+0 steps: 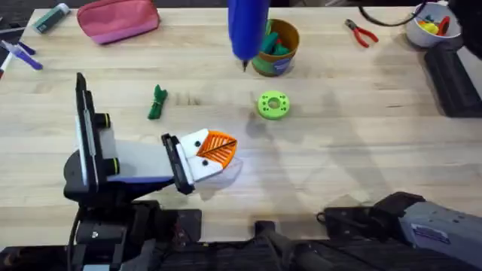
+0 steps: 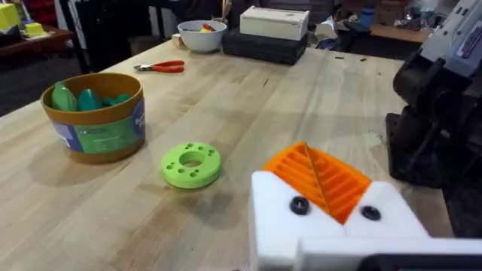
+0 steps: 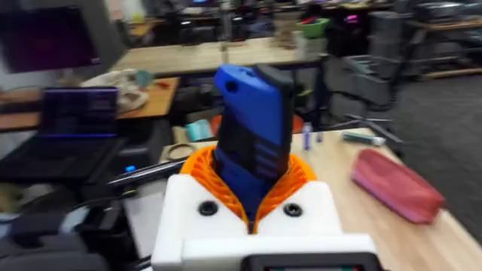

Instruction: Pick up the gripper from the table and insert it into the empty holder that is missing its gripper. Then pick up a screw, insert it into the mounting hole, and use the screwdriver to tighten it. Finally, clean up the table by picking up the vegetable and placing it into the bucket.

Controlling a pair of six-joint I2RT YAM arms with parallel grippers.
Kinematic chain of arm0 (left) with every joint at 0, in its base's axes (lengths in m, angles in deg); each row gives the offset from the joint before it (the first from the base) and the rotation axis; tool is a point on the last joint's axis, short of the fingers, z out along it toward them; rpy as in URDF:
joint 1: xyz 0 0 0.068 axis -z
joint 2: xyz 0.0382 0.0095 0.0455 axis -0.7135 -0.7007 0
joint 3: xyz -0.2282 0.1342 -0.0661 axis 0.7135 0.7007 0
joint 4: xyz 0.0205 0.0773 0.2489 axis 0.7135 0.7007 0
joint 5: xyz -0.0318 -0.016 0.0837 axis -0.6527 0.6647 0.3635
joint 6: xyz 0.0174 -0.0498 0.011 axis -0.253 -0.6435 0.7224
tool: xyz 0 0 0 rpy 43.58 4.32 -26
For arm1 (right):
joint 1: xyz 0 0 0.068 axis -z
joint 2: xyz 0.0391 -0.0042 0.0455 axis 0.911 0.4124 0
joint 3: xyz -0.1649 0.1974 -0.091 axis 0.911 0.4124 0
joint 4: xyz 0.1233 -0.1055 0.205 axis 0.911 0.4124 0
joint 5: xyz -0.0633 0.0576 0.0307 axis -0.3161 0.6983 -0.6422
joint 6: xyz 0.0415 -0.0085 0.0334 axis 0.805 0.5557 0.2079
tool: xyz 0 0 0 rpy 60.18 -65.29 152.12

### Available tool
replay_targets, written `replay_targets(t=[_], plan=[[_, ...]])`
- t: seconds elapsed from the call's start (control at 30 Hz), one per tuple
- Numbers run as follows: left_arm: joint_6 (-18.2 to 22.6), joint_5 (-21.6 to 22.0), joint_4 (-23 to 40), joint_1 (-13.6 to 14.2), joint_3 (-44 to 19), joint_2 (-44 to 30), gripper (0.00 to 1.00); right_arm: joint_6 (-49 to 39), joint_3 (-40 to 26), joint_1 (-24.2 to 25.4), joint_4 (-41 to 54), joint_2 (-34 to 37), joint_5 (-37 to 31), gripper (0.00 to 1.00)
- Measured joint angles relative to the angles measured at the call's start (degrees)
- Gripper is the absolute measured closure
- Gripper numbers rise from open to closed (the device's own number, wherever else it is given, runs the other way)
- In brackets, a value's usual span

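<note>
Item, as we log it: right hand (image 3: pixel 252 214) clamped on the screwdriver (image 1: pixel 247 26), tip down at twelve o'clock. Left hand (image 1: pixel 215 150) pressed together, empty, at seven o'clock. Vegetable (image 1: pixel 157 102) at ten o'clock of that nearer hand, long axis twelve-to-six; bucket (image 1: pixel 277 51) beside the screwdriver.

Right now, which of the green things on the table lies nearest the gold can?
The lime-green ring-shaped disc, lying flat just in front of the can. The dark green knobbly vegetable lies farther off, toward the left arm's side.
</note>
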Motion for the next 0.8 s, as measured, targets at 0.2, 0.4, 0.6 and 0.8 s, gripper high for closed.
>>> replay_targets(t=[0.2, 0.4, 0.6, 0.8], plan=[[0.0, 0.0, 0.0, 0.0, 0.0, 0.0, 0.985, 0.7, 0.6, -3.0, -2.5, 0.2, 3.6, 0.977], [0.0, 0.0, 0.0, 0.0, 0.0, 0.0, 0.985, 3.5, 6.8, -4.7, -13.5, 0.2, 4.7, 0.977], [0.0, 0.0, 0.0, 0.0, 0.0, 0.0, 0.985, 7.5, 14.6, -6.5, -27.6, 0.2, 5.3, 0.977], [0.0, 0.0, 0.0, 0.0, 0.0, 0.0, 0.985, 7.6, 16.3, -8.7, -28.5, 0.2, 6.3, 0.977]])
